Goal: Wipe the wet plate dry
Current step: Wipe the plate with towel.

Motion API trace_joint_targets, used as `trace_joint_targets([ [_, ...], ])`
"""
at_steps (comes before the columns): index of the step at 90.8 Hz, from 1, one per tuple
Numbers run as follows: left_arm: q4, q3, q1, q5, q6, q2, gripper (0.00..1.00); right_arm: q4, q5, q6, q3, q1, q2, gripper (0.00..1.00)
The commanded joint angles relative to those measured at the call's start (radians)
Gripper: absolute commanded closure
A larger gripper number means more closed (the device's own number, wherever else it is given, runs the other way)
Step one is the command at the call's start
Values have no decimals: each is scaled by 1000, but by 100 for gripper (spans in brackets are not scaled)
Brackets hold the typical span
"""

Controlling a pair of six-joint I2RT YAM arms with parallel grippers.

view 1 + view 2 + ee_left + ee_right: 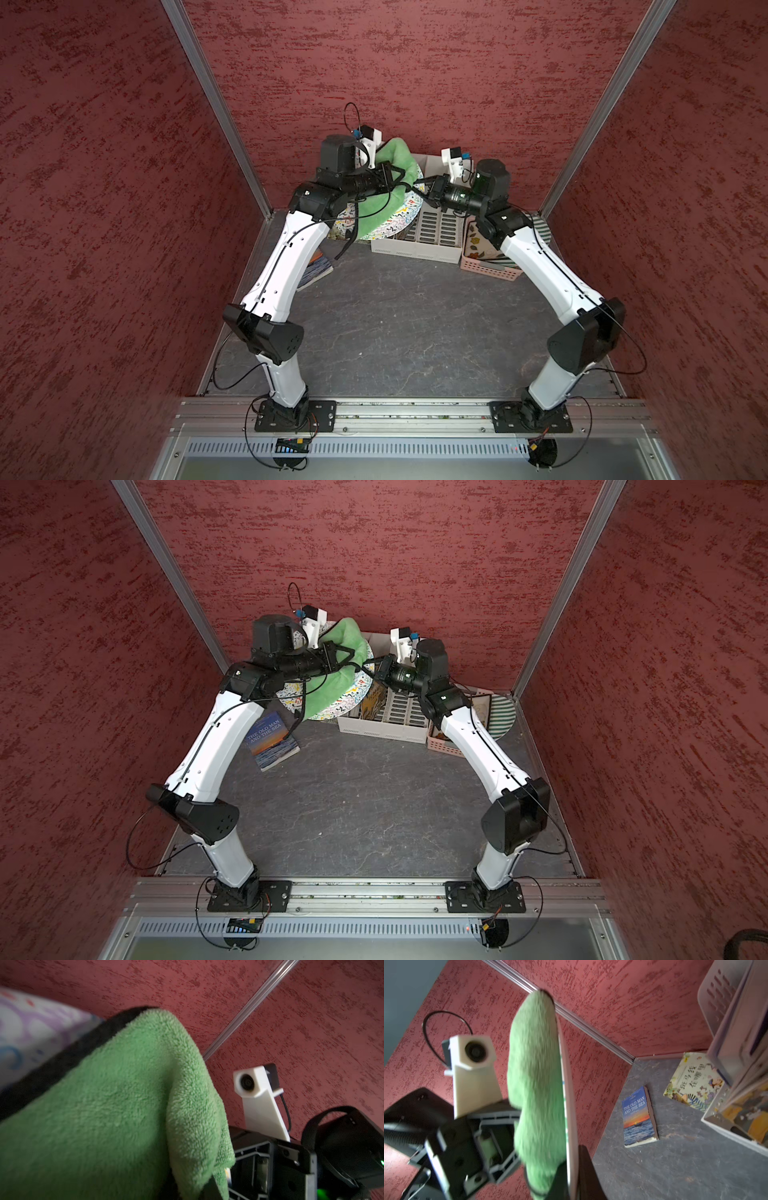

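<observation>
Closely, fleecy cloth [374, 208] against round plate [405, 214]

The green cloth [124, 1105] is fluffy, matt pile; the patterned plate [397, 224] looks smooth and glazed. The surface [395, 324] is dark, matt, stone-like, the walls [415, 62] rough-textured, the rack [432, 232] white plastic.

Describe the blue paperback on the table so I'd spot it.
On the dark grey stone-patterned tabletop, look beside the white left arm. A thin paperback book lies there flat, cover up. Unlike the pale illustrated picture book nearby, it shows blue sea under an orange sunset, titled The Old Man and the Sea.
</observation>
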State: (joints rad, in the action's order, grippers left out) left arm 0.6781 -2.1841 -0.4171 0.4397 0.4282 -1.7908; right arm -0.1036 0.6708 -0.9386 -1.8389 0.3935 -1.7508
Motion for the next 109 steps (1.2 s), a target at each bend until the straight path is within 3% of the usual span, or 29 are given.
trace_joint_targets([
  [1,94,90,4,62,-12,10,100,250,18,-71,-138,-82,74,100],
  [9,63,157,63,53,32,73,100,283,-1,-94,-43,-144,136,100],
  [17,40,164,95,74,18,105,100,196,36,18,-7,-129,180,100],
  [25,67,55,71,107,-12,60,100,109,61,102,-6,-43,189,100],
  [35,121,-127,25,114,-17,-60,100,200,71,48,5,26,161,100],
  [46,161,-248,12,125,33,-169,100,242,-17,23,-106,0,101,100],
  [57,112,-219,34,151,96,-149,100,141,-78,14,-297,-104,21,100],
  [69,-131,-51,117,255,235,-32,100,167,-68,-89,-233,-243,59,100],
  [79,-514,180,218,381,489,56,100,240,-57,-134,-67,-314,157,100],
  [87,-843,304,253,444,715,70,100,385,-48,-257,68,-331,215,100],
  [101,-1182,237,239,487,955,-28,100,752,-6,-569,207,-319,184,100],
  [109,-1261,151,234,478,1041,-86,100,834,19,-641,222,-302,151,100],
])
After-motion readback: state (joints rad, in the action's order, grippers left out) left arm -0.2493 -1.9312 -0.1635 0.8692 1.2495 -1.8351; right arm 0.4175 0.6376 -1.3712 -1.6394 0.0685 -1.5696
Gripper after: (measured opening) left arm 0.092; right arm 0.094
